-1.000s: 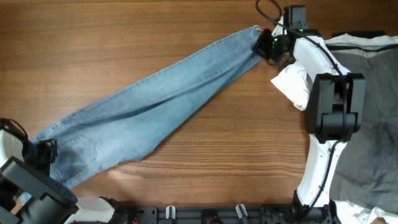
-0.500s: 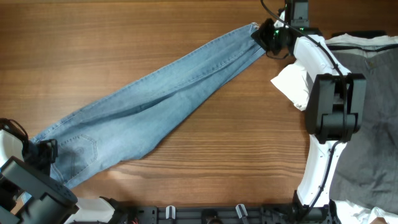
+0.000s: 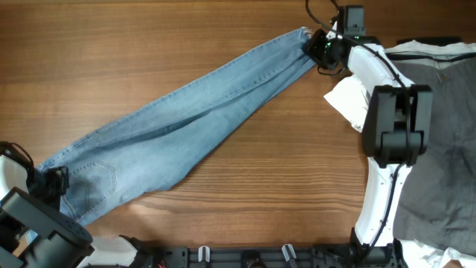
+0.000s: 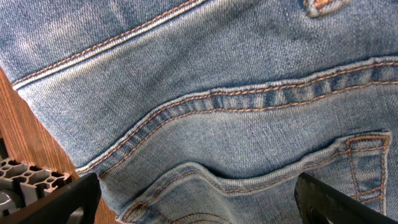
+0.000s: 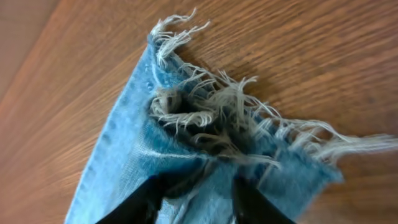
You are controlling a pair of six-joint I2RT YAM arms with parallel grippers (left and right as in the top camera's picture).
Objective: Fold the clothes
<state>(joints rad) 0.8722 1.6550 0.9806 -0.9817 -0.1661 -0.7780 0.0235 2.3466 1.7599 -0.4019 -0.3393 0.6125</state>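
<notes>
Right wrist alone shows jeans [image 3: 178, 126] hem [image 5: 217, 118] fraying | right gripper [image 5: 199, 196] slightly parted, touching hem | left gripper [image 4: 199, 199] wide apart over pocket [image 4: 261, 186]

The left tool [image 4: 199, 202] sits at the waist end of the jeans [image 3: 186, 119], fingers spread wide. The right arm [image 3: 390, 126] stretches to the hem end, where the right tool [image 5: 196, 198] holds its fingers a little apart astride the frayed edge.
</notes>
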